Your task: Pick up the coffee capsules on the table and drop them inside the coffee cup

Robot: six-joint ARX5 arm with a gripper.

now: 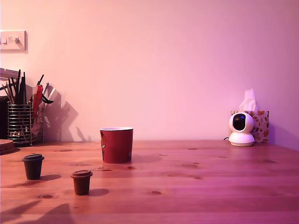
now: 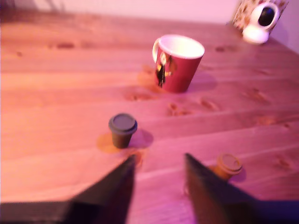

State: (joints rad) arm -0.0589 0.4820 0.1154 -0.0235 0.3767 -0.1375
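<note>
The red coffee cup stands upright on the wooden table, its pale inside showing nothing. At the exterior view's left stands a near-black capsule, and a brown capsule stands nearer the front, both upright. My gripper shows only in the wrist view, open, with two dark fingers spread and nothing between them. The near-black capsule lies just beyond one fingertip; the brown capsule sits close beside the other finger, partly hidden by it.
A wire mesh pen holder with pens stands at the back of the exterior view's left. A small white camera and a tissue box stand at the back right. A shadow falls on the table's front left corner.
</note>
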